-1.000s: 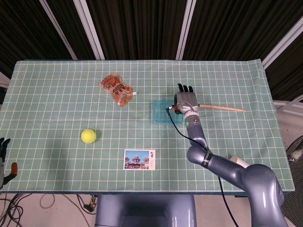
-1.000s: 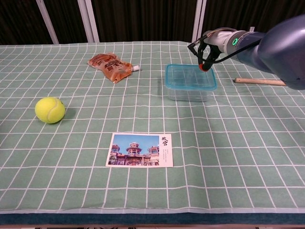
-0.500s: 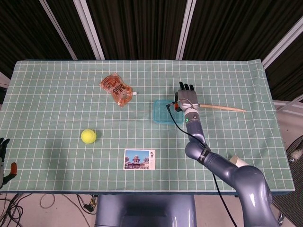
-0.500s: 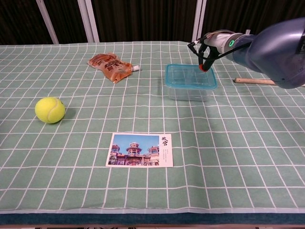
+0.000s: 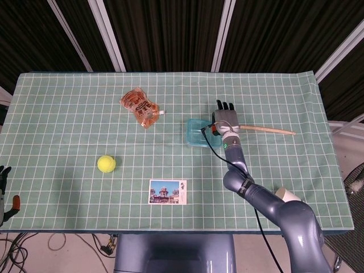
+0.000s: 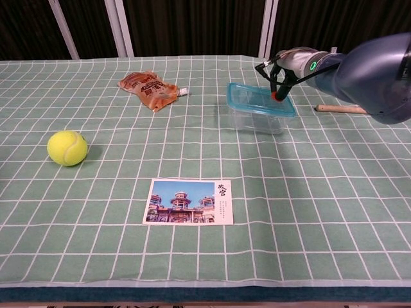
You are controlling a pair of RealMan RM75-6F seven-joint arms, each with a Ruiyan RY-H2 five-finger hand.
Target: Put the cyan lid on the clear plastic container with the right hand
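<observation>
So the cyan lid (image 6: pixel 260 98) is seated on top of the clear plastic container (image 6: pixel 257 119), which is found a bit right of centre toward the far side of the table (image 5: pixel 68 170), and in the chest view the pair looks tipped, lower toward the right. The right robot hand (image 5: pixel 226 120) is laid over the container's 3 o'clock side in the head view, fingers pointed toward 12 o'clock. In the chest view that side of the lid is touched by a red-tipped fingertip (image 6: pixel 275 97), but whether the lid is actually gripped or just pressed can't really be told from either view.

The left robot hand (image 5: pixel 4 190) is only glimpsed at the bottom-left edge of the head view, off the table, and its state can't be made out.

Other stuff: an orange pouch (image 5: pixel 140 106) is lying well off at about 10 o'clock from the container, a yellow tennis ball (image 5: pixel 106 164) is parked far out toward 8 o'clock, and a postcard (image 5: pixel 168 191) is placed near the front edge at roughly 7 o'clock. A thin wooden stick (image 5: pixel 267 131) is stretched out at 3 o'clock, just beyond the right robot hand.
</observation>
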